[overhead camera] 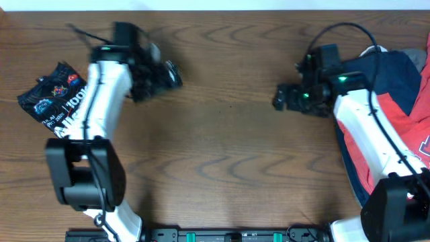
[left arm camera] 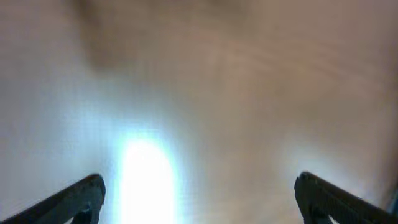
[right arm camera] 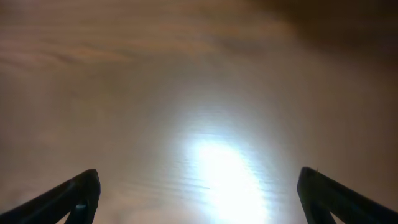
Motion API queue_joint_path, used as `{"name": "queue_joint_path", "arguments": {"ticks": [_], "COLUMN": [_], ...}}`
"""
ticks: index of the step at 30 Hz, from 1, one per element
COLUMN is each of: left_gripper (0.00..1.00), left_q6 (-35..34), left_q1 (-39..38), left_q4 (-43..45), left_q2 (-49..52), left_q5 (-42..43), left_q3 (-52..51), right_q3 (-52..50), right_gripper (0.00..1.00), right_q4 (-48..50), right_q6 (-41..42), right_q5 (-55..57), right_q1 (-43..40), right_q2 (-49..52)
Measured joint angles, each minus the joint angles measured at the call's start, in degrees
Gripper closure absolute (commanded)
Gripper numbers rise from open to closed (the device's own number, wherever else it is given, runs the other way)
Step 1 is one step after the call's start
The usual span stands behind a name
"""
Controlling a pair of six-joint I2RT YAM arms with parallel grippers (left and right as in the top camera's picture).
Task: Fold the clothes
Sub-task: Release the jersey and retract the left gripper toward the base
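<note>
With both tools spread and empty, the right tool (overhead camera: 277,98) hovers left of the red-navy pile (overhead camera: 403,111), nearer than the left tool (overhead camera: 176,75), with the jersey (overhead camera: 50,97) farthest left of that pile.

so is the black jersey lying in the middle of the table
No, the black jersey lies folded at the far left of the table.

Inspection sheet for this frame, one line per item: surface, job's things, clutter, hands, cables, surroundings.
Surface: wooden table, bare in the middle.
Job's things: black jersey folded at the left edge, partly under the left arm; red-and-navy garments piled at the right edge.
Clutter: nothing seen.
Hands: left hand and right hand both open, empty, over bare wood.
Cables: black cable loops over the right arm.
Surroundings: nothing seen.
</note>
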Motion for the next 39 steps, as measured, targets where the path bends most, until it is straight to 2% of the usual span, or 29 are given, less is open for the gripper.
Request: {"name": "queue_joint_path", "arguments": {"ticks": [3,7,12,15,19,22,27,32,39], "left_gripper": [0.02,0.02,0.02,0.02,0.02,0.02,0.02,0.02,0.02], "left_q6": [0.59,0.74,0.85,0.66,0.22,0.87,2.97,3.48,3.52], "left_q1": [-3.10,-4.00,-4.04,-4.04,-4.20,-5.09,-10.73,-11.96,-12.02], "left_q4": [-12.72,-24.04,-28.00,-25.07,-16.06,-7.10,6.51,9.31,9.53], "left_q2": [0.00,0.00,-0.85,-5.38,-17.14,-29.05,-56.30,-76.46,-89.72], "left_q5": [-4.02,-6.75,-8.15,-8.70,-9.68,-10.58,-11.45,-11.87,-11.82], "left_q3": [-0.22,-0.26,-1.57,-6.05,-14.08,-21.46,-35.98,-41.92,-42.66], "right_q3": [-0.04,-0.09,-0.11,-0.96,-5.20,-10.34,-20.31,-25.38,-26.08], "right_gripper": [0.01,0.01,0.01,0.01,0.01,0.01,0.01,0.01,0.01], "right_q4": [-8.57,-17.51,-23.96,-24.02,-18.18,-10.82,-0.39,2.29,0.98], "right_q6": [-1.44,-2.91,-4.07,-4.33,-4.09,-2.84,0.33,1.62,1.86], "right_q5": [0.13,0.00,0.02,0.00,0.07,1.88,9.94,14.82,16.55], "right_q1": [-3.19,-5.62,-6.78,-6.80,-6.78,-6.54,-3.56,-3.50,-3.50], "right_q2": [0.00,0.00,-0.15,-1.75,-10.03,-20.48,-42.69,-60.33,-70.01]}}
